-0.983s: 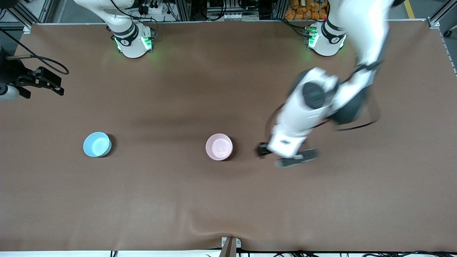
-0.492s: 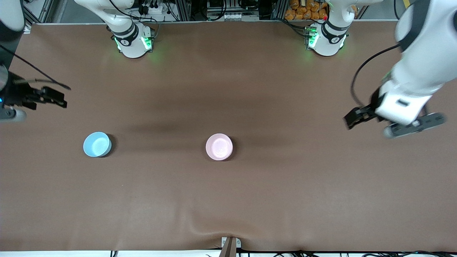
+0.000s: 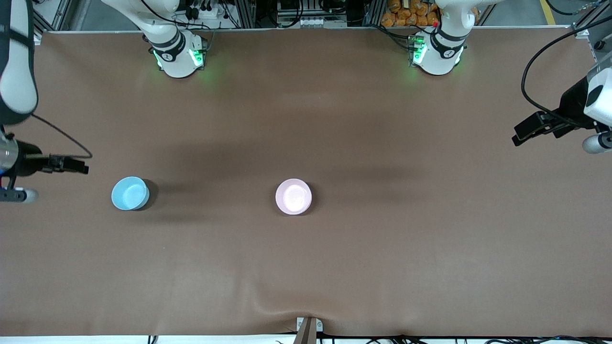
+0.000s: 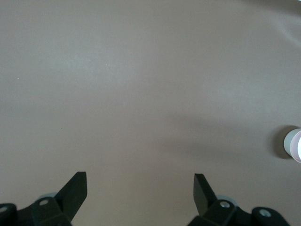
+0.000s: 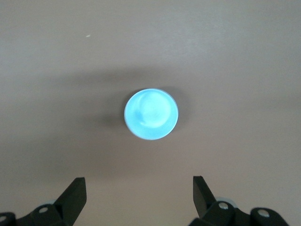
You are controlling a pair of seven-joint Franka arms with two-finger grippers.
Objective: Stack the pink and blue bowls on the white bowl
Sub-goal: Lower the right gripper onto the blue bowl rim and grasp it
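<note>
Here, three smooth round plastic bowls rest upright on the matte brown table cloth [image 3: 334,267].
The blue bowl [image 3: 129,193] lies toward the right arm's end, the pink bowl [image 3: 293,196] nested in the white one mid-table, well apart. The right gripper [image 5: 139,200] hangs spread and empty above the cloth beside the blue bowl; the left gripper [image 4: 140,197], likewise spread, hangs over bare cloth at the left arm's end.

L gripper [image 4: 140,190] spread wide over bare table [image 4: 141,84] — pink bowl [image 4: 295,145] at frame edge.
</note>
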